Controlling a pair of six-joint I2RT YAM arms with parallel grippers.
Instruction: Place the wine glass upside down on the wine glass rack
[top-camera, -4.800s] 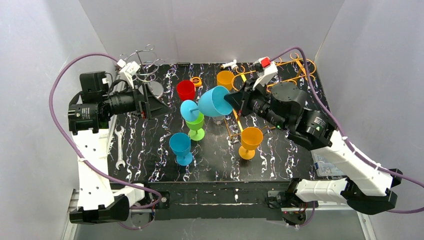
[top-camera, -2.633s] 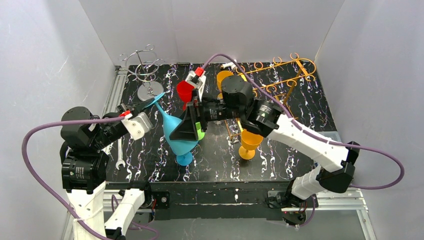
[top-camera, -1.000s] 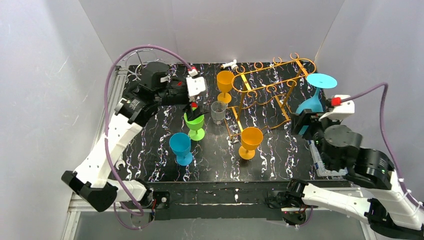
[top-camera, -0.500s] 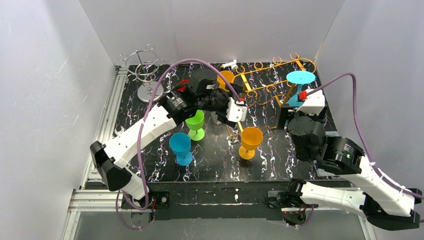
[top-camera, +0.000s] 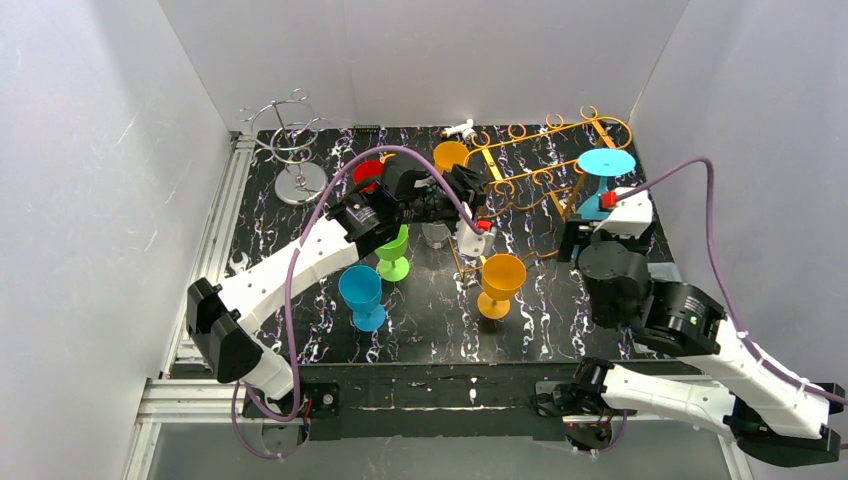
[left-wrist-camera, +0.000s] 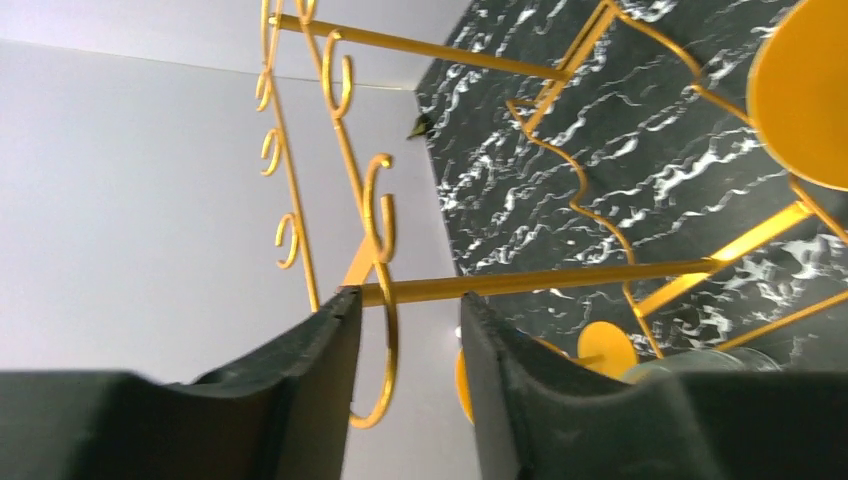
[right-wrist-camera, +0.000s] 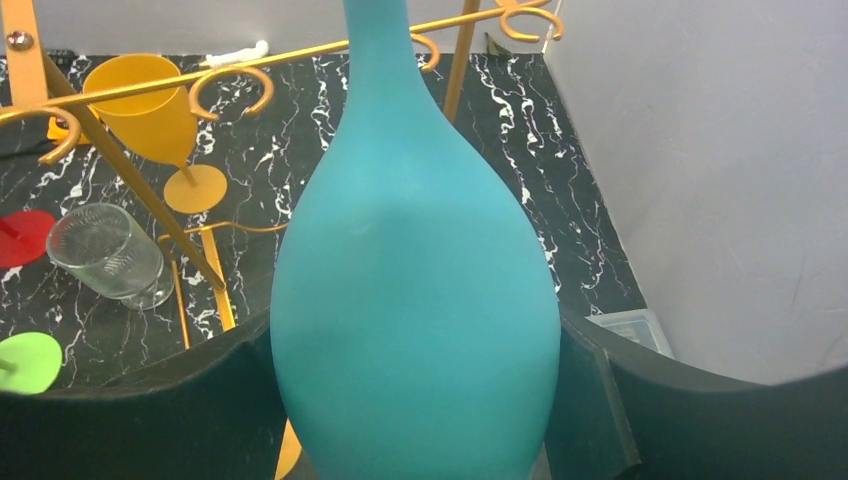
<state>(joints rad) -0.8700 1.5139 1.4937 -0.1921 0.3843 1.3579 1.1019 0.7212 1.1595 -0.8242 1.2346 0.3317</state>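
At the upper left of the table (top-camera: 430, 335) stands a silver wire stand (top-camera: 292, 140). Right of it, a red glass (top-camera: 366, 170) peeks out behind the left arm, which stretches toward the middle of the frame. Below that arm stand a green glass (top-camera: 392, 250) and a blue glass (top-camera: 360, 293). The left arm's fingers (left-wrist-camera: 300, 380) are partly apart, straddling a curled hook and a rod of the gold wine glass rack (left-wrist-camera: 550, 277); I cannot see them pressing on either. A clear tumbler (top-camera: 435, 236) sits just under that arm. One orange glass (top-camera: 500, 278) stands in front of the rack and another (top-camera: 450, 155) behind it. At the right of the frame, the right arm's fingers (right-wrist-camera: 590, 400) are clamped on the bowl of the teal wine glass (top-camera: 606, 162). It is held upside down, foot uppermost, close by the rack's right end; whether it touches the rack I cannot tell.
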